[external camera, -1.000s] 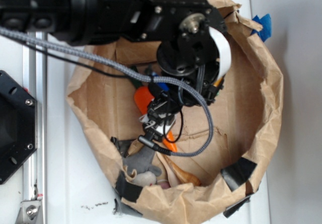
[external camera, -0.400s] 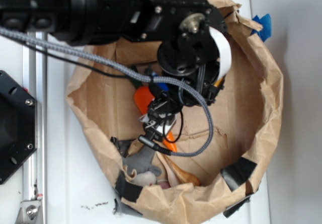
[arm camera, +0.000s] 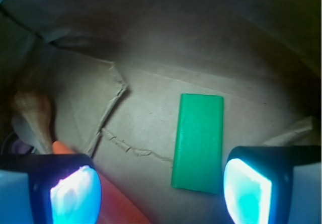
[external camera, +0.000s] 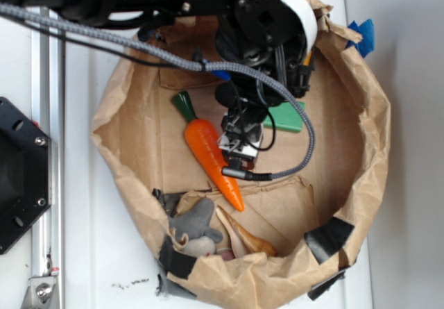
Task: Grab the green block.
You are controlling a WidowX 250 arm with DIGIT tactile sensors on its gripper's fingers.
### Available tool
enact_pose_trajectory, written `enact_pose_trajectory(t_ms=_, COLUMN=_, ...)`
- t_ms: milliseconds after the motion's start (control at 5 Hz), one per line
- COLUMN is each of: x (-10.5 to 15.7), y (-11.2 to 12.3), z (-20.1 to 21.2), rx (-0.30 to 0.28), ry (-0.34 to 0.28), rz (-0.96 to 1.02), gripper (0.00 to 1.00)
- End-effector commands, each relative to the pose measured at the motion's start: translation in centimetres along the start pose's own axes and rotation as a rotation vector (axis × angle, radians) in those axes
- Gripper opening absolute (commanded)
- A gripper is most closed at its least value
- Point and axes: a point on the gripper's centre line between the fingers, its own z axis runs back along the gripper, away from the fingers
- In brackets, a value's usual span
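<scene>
Green block [arm camera: 198, 142]: flat on cardboard floor of paper-lined bin [external camera: 371, 114], just inside one finger. Gripper [arm camera: 161, 189]: jaws apart, empty, above block. Orange carrot [external camera: 211, 153]: beside, not touching.

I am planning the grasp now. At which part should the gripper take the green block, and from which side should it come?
Probably from above, closing across the short width near the middle of the green block. It lies flat on the brown paper, so its long straight side faces offer the closest parallel surfaces to grip. In the wrist view the open gripper has its right finger by the block's edge, so it should shift right first.
</scene>
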Motion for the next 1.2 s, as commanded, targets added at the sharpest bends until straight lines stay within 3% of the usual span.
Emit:
enact_pose_trajectory(t_ms=0, x=1.0, y=0.7, z=1.6, rx=0.126, ry=-0.069, rz=0.023, gripper=1.0)
enact_pose_trajectory(t_ms=600, x=1.7, y=1.1, z=-2.0, rx=0.155, ry=-0.043, rz=0.043, gripper=1.0)
enact_pose_trajectory(t_ms=1000, x=1.4, y=1.6, z=-5.1, rx=0.139, ry=-0.004, rz=0.045, gripper=1.0)
